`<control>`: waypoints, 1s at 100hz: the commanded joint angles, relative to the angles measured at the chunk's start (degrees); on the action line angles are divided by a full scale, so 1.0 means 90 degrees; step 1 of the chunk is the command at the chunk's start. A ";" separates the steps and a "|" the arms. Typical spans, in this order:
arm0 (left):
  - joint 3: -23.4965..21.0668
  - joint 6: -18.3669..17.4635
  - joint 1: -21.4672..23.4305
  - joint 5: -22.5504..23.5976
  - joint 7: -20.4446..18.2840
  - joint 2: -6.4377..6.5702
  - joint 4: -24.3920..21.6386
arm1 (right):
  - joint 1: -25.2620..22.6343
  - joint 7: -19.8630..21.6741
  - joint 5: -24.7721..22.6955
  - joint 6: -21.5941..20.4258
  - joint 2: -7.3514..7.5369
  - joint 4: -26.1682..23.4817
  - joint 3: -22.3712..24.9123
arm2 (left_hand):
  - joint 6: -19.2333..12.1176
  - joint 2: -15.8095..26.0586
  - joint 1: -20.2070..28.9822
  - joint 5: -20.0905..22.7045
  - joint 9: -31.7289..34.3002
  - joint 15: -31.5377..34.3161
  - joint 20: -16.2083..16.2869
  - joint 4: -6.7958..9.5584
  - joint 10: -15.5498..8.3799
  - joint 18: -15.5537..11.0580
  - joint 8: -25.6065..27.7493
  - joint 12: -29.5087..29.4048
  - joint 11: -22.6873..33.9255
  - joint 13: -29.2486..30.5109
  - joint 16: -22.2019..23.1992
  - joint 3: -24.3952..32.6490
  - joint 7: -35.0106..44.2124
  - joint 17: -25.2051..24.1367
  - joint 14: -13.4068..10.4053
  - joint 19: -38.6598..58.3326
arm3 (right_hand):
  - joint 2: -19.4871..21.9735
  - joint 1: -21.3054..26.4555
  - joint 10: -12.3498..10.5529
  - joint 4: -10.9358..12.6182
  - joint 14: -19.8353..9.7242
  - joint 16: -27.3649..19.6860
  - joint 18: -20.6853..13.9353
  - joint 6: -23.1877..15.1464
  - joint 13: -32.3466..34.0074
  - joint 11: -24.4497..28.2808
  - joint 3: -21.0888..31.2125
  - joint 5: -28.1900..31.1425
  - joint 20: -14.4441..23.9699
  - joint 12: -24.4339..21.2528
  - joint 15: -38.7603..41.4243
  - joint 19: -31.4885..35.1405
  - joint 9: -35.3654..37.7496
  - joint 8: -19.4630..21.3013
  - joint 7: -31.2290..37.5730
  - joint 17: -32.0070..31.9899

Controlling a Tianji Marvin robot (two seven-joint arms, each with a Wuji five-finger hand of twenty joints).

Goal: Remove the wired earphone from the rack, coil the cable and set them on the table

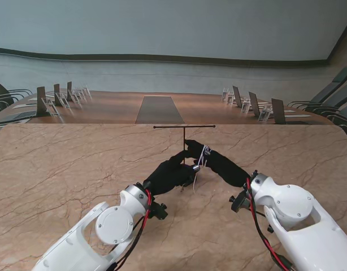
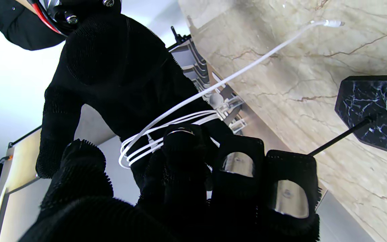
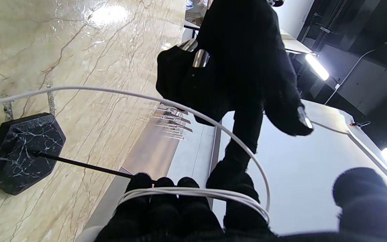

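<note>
The right hand (image 1: 224, 165) is open with several white loops of the earphone cable (image 3: 193, 193) wound around its gloved fingers (image 3: 166, 208), so the coil sits on that hand rather than on the table (image 1: 60, 169). The left hand (image 1: 170, 175) meets it fingertip to fingertip, its fingers (image 2: 183, 148) bunched and touching the loops; whether it truly pinches the cable or only presses against it I cannot tell. One free strand runs from the coil out over the marble top and ends in a small white plug (image 2: 333, 23) hanging above the surface. Both arms rise from the near corners in the stand's view and angle inward, the two black-gloved hands joining just in front of the rack (image 1: 184, 131), a thin black T-shaped post; the wrist views show its dark marbled hexagonal base (image 3: 18, 153) on the table. The rack's crossbar carries nothing visible. No brand, label or writing can be read on the gloves, arms or cable.
</note>
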 commanded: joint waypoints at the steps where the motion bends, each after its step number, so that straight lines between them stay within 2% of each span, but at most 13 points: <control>1: 0.0039 -0.0031 -0.0012 -0.0007 0.0065 -0.0087 0.0047 | 0.0014 -0.0002 0.0015 -0.0005 -0.0039 -0.0013 -0.0022 | -0.0312 -0.0238 -0.0011 -0.0106 0.0139 0.0420 -0.0083 0.0134 -0.0217 -0.0351 -0.0025 0.0106 0.0244 0.0088 -0.0053 0.0010 0.0105 0.0296 0.0095 0.1358 | -0.0063 0.0161 -0.0036 -0.0196 -0.0044 0.0045 0.0037 -0.0392 -0.0003 0.0085 -0.0153 -0.0100 -0.0097 0.0062 0.0060 0.0171 0.0033 -0.0070 -0.0108 -0.0002; 6: 0.0056 -0.0039 -0.0036 -0.0024 0.0072 -0.0093 0.0059 | 0.0017 -0.0007 0.0023 0.0000 -0.0042 -0.0014 -0.0023 | -0.0368 -0.0278 -0.0030 -0.0091 0.0145 0.0417 -0.0089 0.0133 -0.0217 -0.0352 -0.0021 0.0109 0.0245 0.0097 -0.0058 0.0001 0.0106 0.0296 0.0096 0.1360 | -0.0059 0.0163 -0.0032 -0.0196 -0.0043 0.0044 0.0036 -0.0383 -0.0002 0.0091 -0.0153 -0.0101 -0.0100 0.0065 0.0064 0.0170 0.0033 -0.0066 -0.0104 -0.0003; 23: 0.0124 -0.0104 -0.0074 -0.0026 0.0151 -0.0124 0.0093 | 0.0037 -0.0014 0.0043 0.0015 -0.0047 -0.0010 -0.0035 | -0.0970 -0.0427 -0.0029 0.0161 0.0169 0.0387 -0.0107 0.0152 -0.0200 -0.0306 0.0003 0.0122 0.0234 0.0084 -0.0067 0.0060 0.0028 0.0242 0.0154 0.1327 | -0.0060 0.0170 -0.0028 -0.0196 -0.0044 0.0042 0.0038 -0.0381 0.0000 0.0105 -0.0156 -0.0103 -0.0106 0.0071 0.0075 0.0171 0.0032 -0.0048 -0.0092 0.0000; 30: 0.0145 -0.0122 -0.0096 -0.0029 0.0150 -0.0127 0.0104 | 0.0056 -0.0008 0.0062 0.0023 -0.0051 0.0001 -0.0053 | -0.1109 -0.0455 -0.0013 0.0302 0.0186 0.0381 -0.0102 0.0151 -0.0160 -0.0287 0.0039 0.0122 0.0230 0.0081 -0.0069 0.0091 0.0029 0.0229 0.0170 0.1316 | -0.0064 0.0177 -0.0035 -0.0195 -0.0043 0.0040 0.0038 -0.0374 -0.0001 0.0109 -0.0157 -0.0105 -0.0108 0.0072 0.0076 0.0171 0.0034 -0.0038 -0.0088 0.0000; 37: 0.0160 -0.0117 -0.0116 -0.0021 0.0143 -0.0127 0.0113 | 0.0078 0.0004 0.0087 0.0025 -0.0052 0.0011 -0.0073 | -0.1046 -0.0473 0.0002 0.0312 0.0186 0.0367 -0.0096 0.0147 -0.0163 -0.0272 0.0063 0.0123 0.0223 0.0069 -0.0070 0.0117 0.0010 0.0210 0.0183 0.1302 | -0.0066 0.0179 -0.0029 -0.0196 -0.0042 0.0038 0.0040 -0.0368 -0.0002 0.0110 -0.0159 -0.0106 -0.0109 0.0073 0.0077 0.0173 0.0029 -0.0030 -0.0086 0.0002; 41: 0.0148 -0.0114 -0.0108 0.0001 0.0156 -0.0126 0.0112 | 0.0088 0.0012 0.0098 0.0024 -0.0053 0.0015 -0.0079 | -0.0640 -0.0487 -0.0015 0.0206 0.0165 0.0351 -0.0089 0.0144 -0.0170 -0.0260 0.0074 0.0115 0.0197 0.0058 -0.0072 0.0127 -0.0026 0.0201 0.0198 0.1290 | -0.0066 0.0188 -0.0034 -0.0195 -0.0047 0.0038 0.0040 -0.0377 0.0001 0.0109 -0.0156 -0.0107 -0.0110 0.0072 0.0080 0.0174 0.0028 -0.0024 -0.0084 0.0002; 43: 0.0136 -0.0104 -0.0099 0.0016 0.0169 -0.0127 0.0108 | 0.0090 0.0014 0.0101 0.0020 -0.0052 0.0015 -0.0080 | -0.0550 -0.0500 -0.0008 0.0175 0.0160 0.0349 -0.0085 0.0146 -0.0178 -0.0257 0.0081 0.0112 0.0187 0.0058 -0.0071 0.0139 -0.0026 0.0200 0.0200 0.1287 | -0.0068 0.0185 -0.0030 -0.0196 -0.0046 0.0038 0.0037 -0.0368 -0.0001 0.0112 -0.0160 -0.0107 -0.0110 0.0073 0.0080 0.0174 0.0032 -0.0021 -0.0084 0.0004; 55: 0.0020 -0.0064 -0.0038 0.0105 0.0223 -0.0118 0.0102 | 0.0074 0.0002 0.0073 -0.0014 -0.0049 0.0017 -0.0052 | -0.0436 -0.0517 0.0001 0.0074 0.0055 0.0260 -0.0068 0.0141 -0.0170 -0.0274 0.0109 0.0083 0.0099 -0.0036 -0.0077 0.0208 0.0027 0.0079 0.0205 0.1199 | -0.0066 0.0188 -0.0028 -0.0194 -0.0038 0.0037 0.0038 -0.0350 0.0001 0.0121 -0.0162 -0.0108 -0.0115 0.0077 0.0087 0.0174 0.0033 -0.0002 -0.0078 0.0002; 63: -0.0040 -0.0076 -0.0019 0.0144 0.0282 -0.0124 0.0129 | 0.0067 -0.0012 0.0060 -0.0017 -0.0050 0.0013 -0.0041 | -0.0553 -0.0536 -0.0016 0.0093 0.0034 0.0218 -0.0043 0.0133 -0.0149 -0.0278 0.0107 0.0066 0.0065 -0.0073 -0.0070 0.0242 0.0051 0.0031 0.0223 0.1156 | -0.0069 0.0191 -0.0031 -0.0193 -0.0042 0.0037 0.0039 -0.0346 0.0005 0.0127 -0.0163 -0.0108 -0.0118 0.0080 0.0092 0.0173 0.0034 0.0015 -0.0073 0.0003; 74: -0.0082 -0.0098 -0.0030 0.0169 0.0318 -0.0129 0.0170 | 0.0084 -0.0027 0.0068 0.0002 -0.0057 0.0014 -0.0057 | -0.0911 -0.0561 -0.0066 0.0157 -0.0042 0.0110 0.0063 0.0115 -0.0068 -0.0252 0.0093 0.0034 -0.0015 -0.0195 -0.0027 0.0328 0.0021 -0.0136 0.0277 0.1017 | -0.0066 0.0194 -0.0022 -0.0192 -0.0043 0.0034 0.0040 -0.0337 0.0005 0.0134 -0.0164 -0.0112 -0.0123 0.0083 0.0097 0.0173 0.0033 0.0042 -0.0068 0.0004; 98: -0.0036 -0.0167 -0.0127 0.0118 0.0370 -0.0163 0.0268 | 0.0220 -0.0004 0.0149 0.0031 -0.0072 0.0075 -0.0151 | -0.1067 -0.0665 -0.0177 0.0110 -0.0139 -0.0001 0.0221 0.0099 -0.0033 -0.0229 0.0059 0.0008 -0.0102 -0.0299 0.0025 0.0519 -0.0166 -0.0289 0.0306 0.0863 | -0.0063 0.0181 -0.0020 -0.0194 -0.0034 0.0029 0.0041 -0.0297 0.0002 0.0124 -0.0172 -0.0120 -0.0128 0.0077 0.0095 0.0179 0.0024 0.0053 -0.0091 0.0012; 99: -0.0030 -0.0171 -0.0133 0.0112 0.0375 -0.0166 0.0278 | 0.0224 -0.0001 0.0152 0.0032 -0.0072 0.0074 -0.0154 | -0.1088 -0.0776 -0.0426 0.0151 -0.0125 -0.0054 0.0433 0.0056 -0.0030 -0.0203 0.0036 0.0010 -0.0114 -0.0307 0.0107 0.0959 -0.0266 -0.0285 0.0307 0.0760 | -0.0066 0.0181 -0.0016 -0.0194 -0.0032 0.0030 0.0043 -0.0296 0.0003 0.0124 -0.0172 -0.0120 -0.0128 0.0077 0.0097 0.0180 0.0025 0.0052 -0.0092 0.0012; 100: -0.0024 -0.0177 -0.0140 0.0105 0.0382 -0.0170 0.0288 | 0.0227 0.0001 0.0155 0.0033 -0.0072 0.0074 -0.0156 | -0.1091 -0.0892 -0.0704 0.0145 -0.0140 -0.0045 0.0353 -0.0013 -0.0026 -0.0213 0.0042 0.0006 -0.0119 -0.0316 0.0073 0.1473 -0.0252 -0.0301 0.0307 0.0788 | -0.0066 0.0181 -0.0015 -0.0194 -0.0028 0.0030 0.0045 -0.0294 0.0006 0.0124 -0.0171 -0.0119 -0.0128 0.0077 0.0098 0.0180 0.0027 0.0052 -0.0093 0.0013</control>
